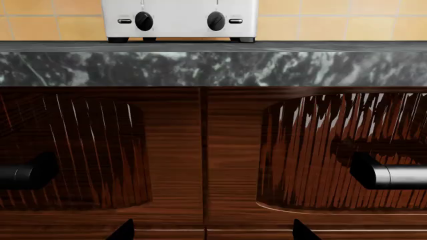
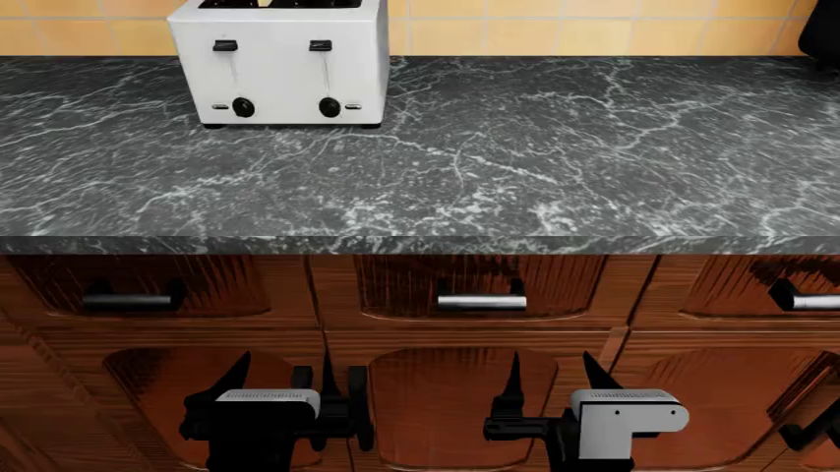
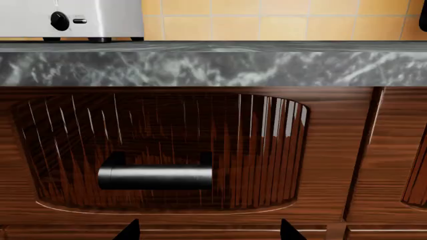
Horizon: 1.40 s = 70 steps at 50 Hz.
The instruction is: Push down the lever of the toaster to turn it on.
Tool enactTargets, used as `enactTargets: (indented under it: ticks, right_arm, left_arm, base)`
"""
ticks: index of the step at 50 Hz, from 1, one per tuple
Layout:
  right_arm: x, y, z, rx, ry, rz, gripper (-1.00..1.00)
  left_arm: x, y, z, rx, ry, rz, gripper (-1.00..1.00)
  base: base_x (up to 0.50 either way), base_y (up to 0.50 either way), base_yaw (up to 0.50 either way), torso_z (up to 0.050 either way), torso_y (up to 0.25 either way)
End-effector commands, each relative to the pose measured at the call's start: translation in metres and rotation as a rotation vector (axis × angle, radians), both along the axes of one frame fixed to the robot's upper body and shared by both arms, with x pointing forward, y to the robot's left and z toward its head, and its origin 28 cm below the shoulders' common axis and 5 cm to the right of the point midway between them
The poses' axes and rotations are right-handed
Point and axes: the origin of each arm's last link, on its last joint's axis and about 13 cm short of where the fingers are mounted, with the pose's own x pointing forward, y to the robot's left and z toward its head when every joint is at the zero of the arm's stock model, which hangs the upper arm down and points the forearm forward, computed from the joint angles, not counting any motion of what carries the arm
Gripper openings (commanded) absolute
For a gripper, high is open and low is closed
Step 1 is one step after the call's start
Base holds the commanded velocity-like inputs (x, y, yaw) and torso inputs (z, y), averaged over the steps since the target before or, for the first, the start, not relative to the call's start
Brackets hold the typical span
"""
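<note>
Head view: toaster at the far left of the bench, both hands low and released

Head view, from left to right: the toaster [image 2: 279, 67] stands upright at the back left of the dark marbled bench [image 2: 552, 147], close to the tan tiled wall [image 2: 591, 34]. Its front faces the robot, with two black slide levers [image 2: 226, 45] high in their tracks and two round black knobs [image 2: 243, 106] near its base. Below the bench edge runs a row of dark wooden drawers [image 2: 479, 285] with bar handles [image 2: 481, 301].

Further down, the left hand [image 2: 282, 379] hangs in front of the drawers, well below the bench and well apart from the toaster; its fingers stand spread and hold nothing. To its right, the right hand [image 2: 549, 379] sits at about the same height, fingers likewise parted and empty.

In the left wrist view the toaster's lower front [image 1: 180, 17] appears above the bench edge, both knobs visible, with the hand's two dark fingertips [image 1: 123, 231] apart in front of the drawers. The right wrist view catches only one corner of the toaster [image 3: 70, 19], above a drawer handle [image 3: 155, 177].
</note>
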Motion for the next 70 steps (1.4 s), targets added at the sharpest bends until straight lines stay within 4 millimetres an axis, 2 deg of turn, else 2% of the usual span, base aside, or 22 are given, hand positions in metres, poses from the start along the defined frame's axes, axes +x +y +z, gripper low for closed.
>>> enactTargets:
  ticks: [1, 9, 21, 54, 60, 70]
  right_arm:
    - [0.0003, 0.0002, -0.0007, -0.008, 0.007, -0.001, 1.00]
    - [0.0007, 0.0003, -0.0027, -0.025, 0.034, -0.021, 1.00]
    - [0.0033, 0.0033, -0.0039, -0.092, 0.056, -0.007, 1.00]
    - [0.0023, 0.0049, -0.0046, -0.084, 0.052, -0.010, 1.00]
    - [0.0015, 0.0047, -0.0039, -0.045, 0.034, 0.004, 1.00]
    - [0.0027, 0.0048, -0.0047, -0.039, 0.032, 0.013, 1.00]
  left_arm:
    - [-0.0010, -0.0001, 0.0003, 0.005, -0.006, -0.003, 1.00]
    - [-0.0037, 0.0006, 0.0030, 0.024, -0.025, -0.016, 1.00]
    - [-0.0005, 0.0007, -0.0014, 0.054, -0.025, 0.007, 1.00]
    - [-0.0011, 0.0003, -0.0008, 0.055, -0.021, 0.001, 1.00]
    - [-0.0011, 0.0004, -0.0020, 0.074, -0.019, 0.007, 1.00]
    - [-0.0011, 0.0002, -0.0028, 0.079, -0.018, 0.000, 1.00]
  base:
    - [0.00, 0.00, 0.00, 0.000, 0.000]
    - [0.00, 0.00, 0.00, 0.000, 0.000]
    - [0.00, 0.50, 0.00, 0.000, 0.000]
    - [-0.04, 0.50, 0.00, 0.000, 0.000]
    - [-0.03, 0.04, 0.00, 0.000, 0.000]
    - [0.00, 0.00, 0.00, 0.050, 0.000]
